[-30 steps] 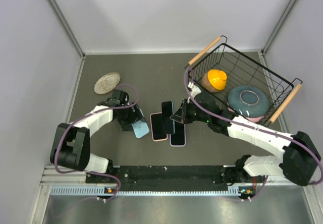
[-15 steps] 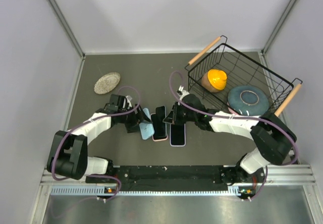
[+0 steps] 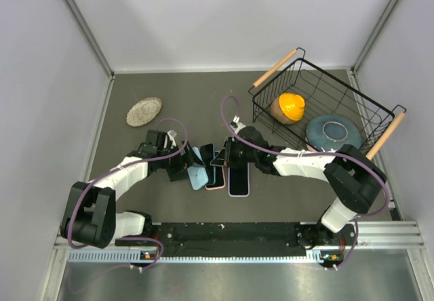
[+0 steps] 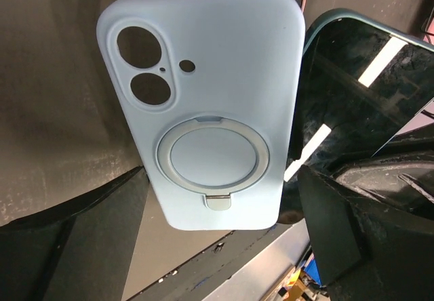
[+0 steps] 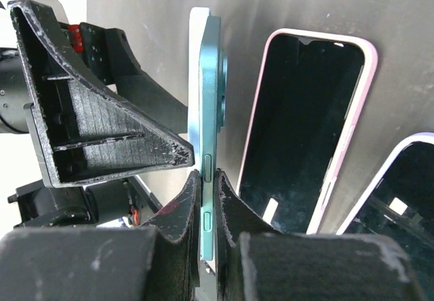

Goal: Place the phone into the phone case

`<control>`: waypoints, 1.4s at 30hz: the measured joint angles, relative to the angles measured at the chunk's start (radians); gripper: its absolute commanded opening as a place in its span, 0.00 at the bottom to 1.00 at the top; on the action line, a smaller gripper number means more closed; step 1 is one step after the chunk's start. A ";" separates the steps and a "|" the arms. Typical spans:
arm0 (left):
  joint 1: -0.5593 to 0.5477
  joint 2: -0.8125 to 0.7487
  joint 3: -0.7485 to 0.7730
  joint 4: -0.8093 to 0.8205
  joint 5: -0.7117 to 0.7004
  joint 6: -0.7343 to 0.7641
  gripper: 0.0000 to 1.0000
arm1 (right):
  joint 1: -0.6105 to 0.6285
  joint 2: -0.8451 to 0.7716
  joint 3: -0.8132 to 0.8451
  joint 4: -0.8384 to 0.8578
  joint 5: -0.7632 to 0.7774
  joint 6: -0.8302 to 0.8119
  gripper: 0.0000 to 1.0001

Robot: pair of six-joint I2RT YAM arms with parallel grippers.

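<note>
DESK: Is the phone in yet?

PHOTOGRAPHER: No. Toward the middle of the table, the right gripper (image 5: 203, 209) is clenched on the long edge of a teal phone (image 5: 207, 111) and holds it up on its side. It is just beside a light-blue ring-stand phone case (image 4: 217, 97). The left gripper (image 4: 224, 192) has its fingers spread wide on either side of that case (its back faces the wrist camera). Whether a finger touches it, I cannot tell.

DESK: What's left?

PHOTOGRAPHER: All the seating, by my reading, since no corner of the phone is inside the case. A pink-cased phone (image 5: 305, 125) and a lavender-cased phone (image 3: 239, 181) lie flat close by.

DESK: Any logos?

PHOTOGRAPHER: No brand or lettering can be read anywhere.
</note>
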State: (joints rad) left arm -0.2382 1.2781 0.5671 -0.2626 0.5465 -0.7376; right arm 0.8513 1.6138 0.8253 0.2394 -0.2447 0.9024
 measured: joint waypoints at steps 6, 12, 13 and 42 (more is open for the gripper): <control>0.001 -0.013 0.013 -0.026 -0.005 0.011 0.99 | 0.013 0.006 0.007 0.011 -0.010 0.026 0.00; 0.008 -0.035 0.121 -0.168 -0.106 0.048 0.99 | 0.031 0.038 0.035 0.020 -0.011 0.042 0.00; 0.013 -0.048 0.124 -0.176 -0.118 0.050 0.99 | 0.035 0.041 0.041 0.014 -0.012 0.042 0.00; 0.404 -0.068 0.149 -0.382 -0.278 0.163 0.75 | 0.070 0.177 0.190 -0.029 -0.029 0.058 0.00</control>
State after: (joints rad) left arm 0.1661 1.2098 0.7162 -0.6445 0.2687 -0.5743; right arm 0.9211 1.7912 1.0153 0.2108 -0.2737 0.9607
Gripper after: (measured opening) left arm 0.794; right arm 0.031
